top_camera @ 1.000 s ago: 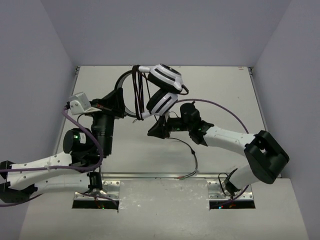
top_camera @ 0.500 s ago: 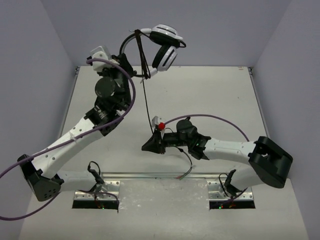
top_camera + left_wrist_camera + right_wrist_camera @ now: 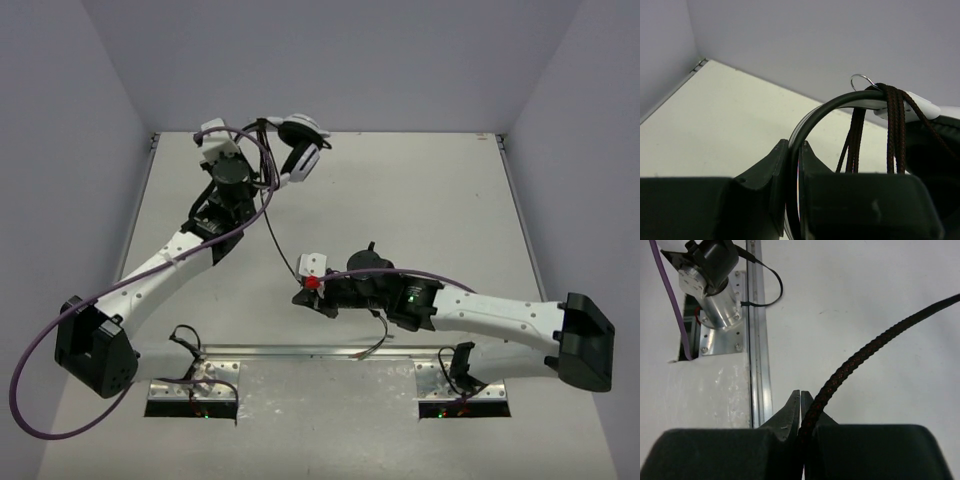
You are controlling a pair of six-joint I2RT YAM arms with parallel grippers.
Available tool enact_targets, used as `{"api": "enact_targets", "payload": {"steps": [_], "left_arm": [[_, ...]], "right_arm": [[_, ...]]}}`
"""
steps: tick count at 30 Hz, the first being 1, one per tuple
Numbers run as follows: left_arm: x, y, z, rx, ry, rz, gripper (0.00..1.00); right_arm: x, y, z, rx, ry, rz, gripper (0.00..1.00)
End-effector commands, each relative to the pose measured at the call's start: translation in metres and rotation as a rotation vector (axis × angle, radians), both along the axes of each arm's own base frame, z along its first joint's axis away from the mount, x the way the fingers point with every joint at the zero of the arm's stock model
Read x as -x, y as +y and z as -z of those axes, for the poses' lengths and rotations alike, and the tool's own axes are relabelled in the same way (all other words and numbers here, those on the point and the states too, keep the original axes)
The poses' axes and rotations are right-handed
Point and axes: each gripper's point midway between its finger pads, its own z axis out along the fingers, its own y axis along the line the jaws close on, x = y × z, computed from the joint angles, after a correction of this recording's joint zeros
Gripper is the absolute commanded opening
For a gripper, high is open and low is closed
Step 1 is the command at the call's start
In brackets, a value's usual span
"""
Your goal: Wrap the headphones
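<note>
The headphones (image 3: 297,152) hang above the table's far left, white earcups facing right. My left gripper (image 3: 262,168) is shut on their black headband (image 3: 812,117), which passes between the jaws in the left wrist view (image 3: 795,150). Several turns of the braided black cable (image 3: 894,127) lie over the headband next to a white earcup arm (image 3: 922,107). From there the cable (image 3: 272,232) runs down to my right gripper (image 3: 300,297), low over the table's middle. In the right wrist view that gripper (image 3: 801,396) is shut on the cable (image 3: 865,352).
Grey walls close in the table at back and sides. Purple robot cables (image 3: 245,140) loop over both arms. A metal rail (image 3: 757,340) and the left arm's base (image 3: 715,275) lie at the near edge. A thin dark wire (image 3: 385,330) trails near the right forearm.
The left arm has swung the headphones down toward the far edge. The right gripper has moved toward the near edge and closed on the cable.
</note>
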Motion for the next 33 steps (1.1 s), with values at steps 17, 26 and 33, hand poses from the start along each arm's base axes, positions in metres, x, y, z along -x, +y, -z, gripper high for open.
{"api": "enact_targets", "payload": {"steps": [17,26,33], "left_arm": [[0.051,0.011,0.107,0.113,0.042,0.032,0.0],[0.04,0.034,0.07,0.139,0.109,-0.23,0.0],[0.029,0.031,0.062,0.17,0.039,-0.244,0.01]], "right_arm": [[-0.053,-0.046,-0.176,0.202,-0.503,0.163,0.01],[0.016,-0.032,-0.12,0.053,-0.258,-0.106,0.02],[0.036,-0.005,-0.149,-0.056,-0.203,-0.213,0.01]]}}
